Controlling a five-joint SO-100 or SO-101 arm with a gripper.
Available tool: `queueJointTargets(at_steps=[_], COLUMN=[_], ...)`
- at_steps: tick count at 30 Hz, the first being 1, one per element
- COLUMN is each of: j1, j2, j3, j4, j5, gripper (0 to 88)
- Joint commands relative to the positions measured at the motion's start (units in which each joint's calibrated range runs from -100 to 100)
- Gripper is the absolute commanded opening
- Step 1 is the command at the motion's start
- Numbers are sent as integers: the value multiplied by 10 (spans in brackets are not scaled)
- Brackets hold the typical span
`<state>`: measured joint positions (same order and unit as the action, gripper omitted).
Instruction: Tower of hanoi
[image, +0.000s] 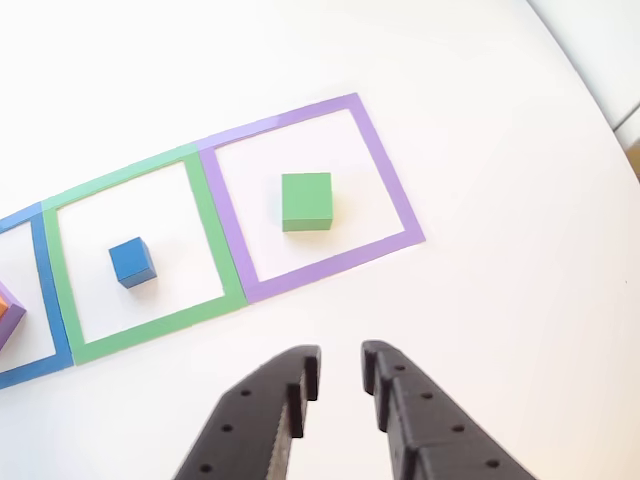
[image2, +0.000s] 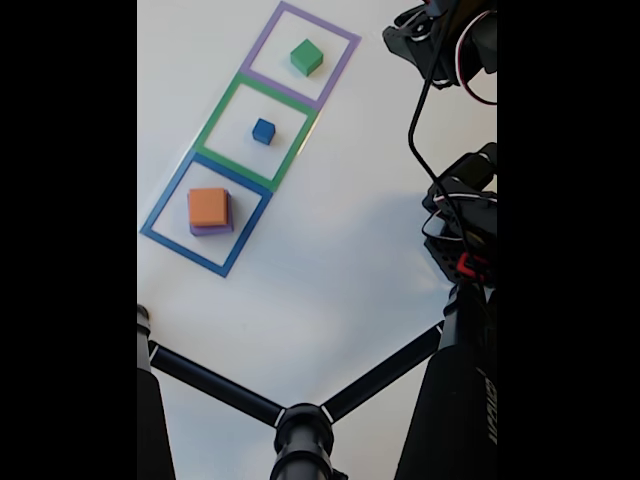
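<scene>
Other view: my gripper (image: 340, 375) hangs above the white table (image: 500, 150), its two black jaws slightly parted and holding nothing. The green block (image: 306, 201) lies beyond the fingertips and just left of them, well apart from them, inside the purple tape square (image: 385, 170). The blue cube (image: 132, 262) sits farther left, alone in the green tape square (image: 225, 265). At the left edge a corner of the orange block (image: 7, 301) peeks in, resting on the purple block (image: 10, 330) inside the blue tape square (image: 48, 300).

In the fixed view the three squares run in a diagonal row: green block (image2: 306, 57) at the top, blue cube (image2: 263, 131) in the middle, and the orange block (image2: 208, 207) stacked on the wider, flat purple block (image2: 212, 229) at the bottom. All four pieces are matte, square-faced and graded in size. My arm (image2: 455, 120) stands at the right edge, and a black tripod (image2: 300, 425) crosses the foreground.
</scene>
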<state>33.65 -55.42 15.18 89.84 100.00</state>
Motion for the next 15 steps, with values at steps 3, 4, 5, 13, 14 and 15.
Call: queueJointTargets(at_steps=[3, 4, 5, 13, 14, 15], j1=[35, 40, 44, 84, 89, 94], j2=[-6, -6, -6, -17, -16, -14], j3=[5, 17, 35, 279, 316, 355], j4=[-16, -22, -35, -294, -340, -396], j5=[0, 0, 0, 0, 0, 0], gripper=[6, 18, 39, 239, 256, 267])
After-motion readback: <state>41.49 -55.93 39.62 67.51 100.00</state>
